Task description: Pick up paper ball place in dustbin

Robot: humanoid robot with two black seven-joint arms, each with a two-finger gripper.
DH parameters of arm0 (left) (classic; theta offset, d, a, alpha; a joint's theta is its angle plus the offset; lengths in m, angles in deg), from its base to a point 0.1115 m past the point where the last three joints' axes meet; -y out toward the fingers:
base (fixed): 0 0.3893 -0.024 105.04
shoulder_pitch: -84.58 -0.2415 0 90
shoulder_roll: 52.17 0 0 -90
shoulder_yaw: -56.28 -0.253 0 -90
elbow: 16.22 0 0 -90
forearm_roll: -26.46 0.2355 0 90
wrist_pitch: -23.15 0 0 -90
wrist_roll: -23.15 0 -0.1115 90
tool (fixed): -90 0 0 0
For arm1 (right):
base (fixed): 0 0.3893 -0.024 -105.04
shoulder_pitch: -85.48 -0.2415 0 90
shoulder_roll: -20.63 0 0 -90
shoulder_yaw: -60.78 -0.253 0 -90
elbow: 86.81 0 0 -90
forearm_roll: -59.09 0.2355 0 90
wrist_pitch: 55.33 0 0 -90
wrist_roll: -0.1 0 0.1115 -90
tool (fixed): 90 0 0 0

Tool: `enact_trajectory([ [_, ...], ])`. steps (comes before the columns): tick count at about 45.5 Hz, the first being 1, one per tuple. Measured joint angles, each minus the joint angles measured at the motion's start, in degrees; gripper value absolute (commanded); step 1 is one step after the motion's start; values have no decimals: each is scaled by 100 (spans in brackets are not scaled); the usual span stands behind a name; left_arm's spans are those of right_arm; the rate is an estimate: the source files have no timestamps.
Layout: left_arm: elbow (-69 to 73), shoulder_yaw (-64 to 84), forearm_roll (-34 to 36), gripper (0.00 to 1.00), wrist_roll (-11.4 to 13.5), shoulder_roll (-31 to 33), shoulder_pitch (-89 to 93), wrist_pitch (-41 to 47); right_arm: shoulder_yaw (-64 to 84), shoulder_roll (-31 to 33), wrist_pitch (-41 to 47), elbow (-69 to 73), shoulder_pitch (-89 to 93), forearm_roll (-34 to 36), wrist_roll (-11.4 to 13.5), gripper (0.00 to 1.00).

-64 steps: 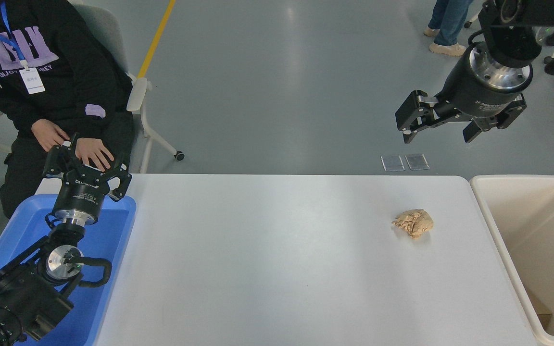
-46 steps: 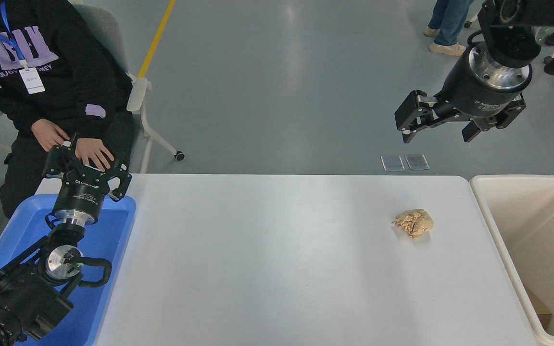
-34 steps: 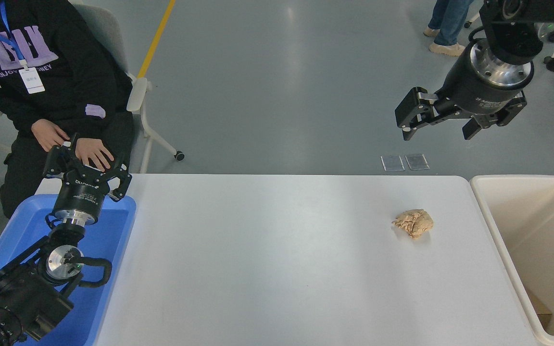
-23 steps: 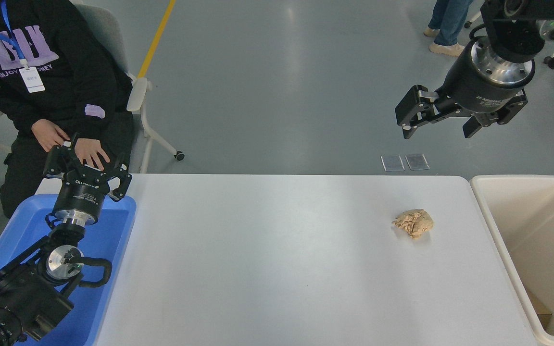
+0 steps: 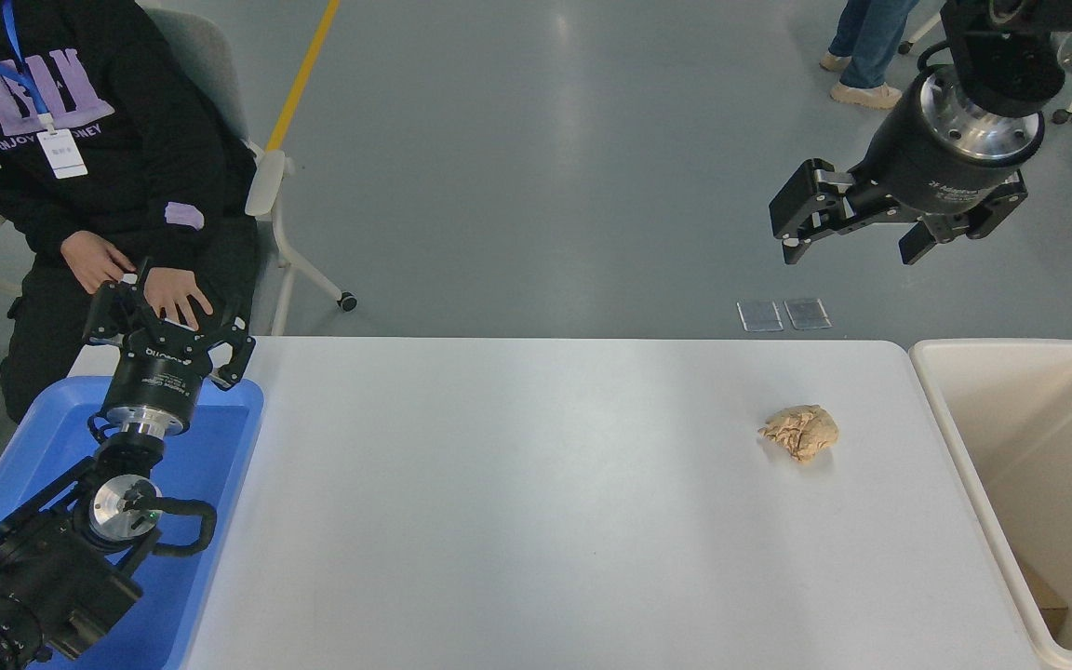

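Right pincer (image 5: 848, 249) hung with its fingers spread wide and empty, high beyond the far right edge of the table (image 5: 536, 502). Left pincer (image 5: 167, 328), also spread, sat parked over the blue tray (image 5: 210, 465) at the near left. Dustbin (image 5: 973, 465) stood against the table's right end, its mouth unobstructed. Paper ball (image 5: 800, 432) lay on the table just left of the dustbin, well apart from the right pincer. Recommended procedure: bring the pincer over the ball, descend vertically, straddle the wad, then close gently, since crumpled paper would likely compress.
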Motion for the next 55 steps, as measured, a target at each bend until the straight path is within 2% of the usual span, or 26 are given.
enact_trajectory([
  [23, 3, -2, 0, 99, 0, -1, 0, 0, -229, 215, -54, -207, 1077, 34, 9, 100],
  [38, -1, -3, -2, 99, 0, 0, 0, 0, -289, 222, -2091, -783, 2849, 23, 25, 100],
  [55, 0, -5, 0, 99, 0, 0, 0, -1, -555, -246, -3081, -2476, 5026, 39, 31, 100],
])
